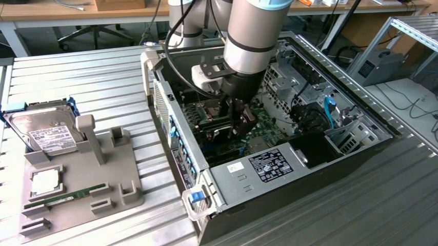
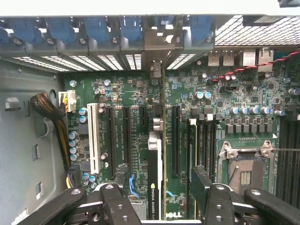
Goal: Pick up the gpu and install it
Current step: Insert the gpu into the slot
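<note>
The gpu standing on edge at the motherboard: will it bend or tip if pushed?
Probably stiff: the gpu is a flat card seen edge-on. Standing upright on its thin edge at the motherboard, a sideways push could likely tilt or strain it.

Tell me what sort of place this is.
Likely a robotics lab bench for PC assembly: an open computer case on a slatted metal table, a parts fixture holding a hard drive.

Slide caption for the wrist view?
Open hand straddles the gpu, standing edge-on on the motherboard.
</note>
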You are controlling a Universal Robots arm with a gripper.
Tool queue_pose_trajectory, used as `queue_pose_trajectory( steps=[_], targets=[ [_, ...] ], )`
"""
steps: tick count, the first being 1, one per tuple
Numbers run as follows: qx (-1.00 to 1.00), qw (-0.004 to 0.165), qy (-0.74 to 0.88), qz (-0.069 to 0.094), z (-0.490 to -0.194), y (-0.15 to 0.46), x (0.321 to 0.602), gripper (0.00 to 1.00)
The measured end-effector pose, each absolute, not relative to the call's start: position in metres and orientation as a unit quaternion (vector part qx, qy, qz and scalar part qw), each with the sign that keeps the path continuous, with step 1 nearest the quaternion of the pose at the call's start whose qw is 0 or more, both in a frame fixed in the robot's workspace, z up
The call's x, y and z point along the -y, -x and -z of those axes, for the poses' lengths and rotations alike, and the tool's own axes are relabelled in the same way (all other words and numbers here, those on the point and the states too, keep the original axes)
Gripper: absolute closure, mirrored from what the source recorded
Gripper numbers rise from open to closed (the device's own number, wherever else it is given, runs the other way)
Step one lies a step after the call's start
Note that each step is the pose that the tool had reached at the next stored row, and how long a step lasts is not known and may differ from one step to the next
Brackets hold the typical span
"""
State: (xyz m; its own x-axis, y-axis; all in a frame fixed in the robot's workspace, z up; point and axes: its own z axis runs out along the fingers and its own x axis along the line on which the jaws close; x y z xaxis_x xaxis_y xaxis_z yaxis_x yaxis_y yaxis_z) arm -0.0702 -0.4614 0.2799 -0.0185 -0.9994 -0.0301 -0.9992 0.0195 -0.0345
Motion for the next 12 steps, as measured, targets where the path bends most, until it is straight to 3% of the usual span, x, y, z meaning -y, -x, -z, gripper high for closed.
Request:
queue_pose_trajectory(
  steps=[3,8,10,12],
  targets=[
    [-0.713,0.013,0.701,0.010,-0.2793,0.0703,0.4623,0.35],
    [-0.713,0.013,0.701,0.010,-0.2791,0.0704,0.4623,0.35],
    [-0.713,0.013,0.701,0.010,-0.2791,0.0704,0.4623,0.28],
    [-0.713,0.013,0.701,0.010,-0.2791,0.0704,0.4623,0.28]
  ],
)
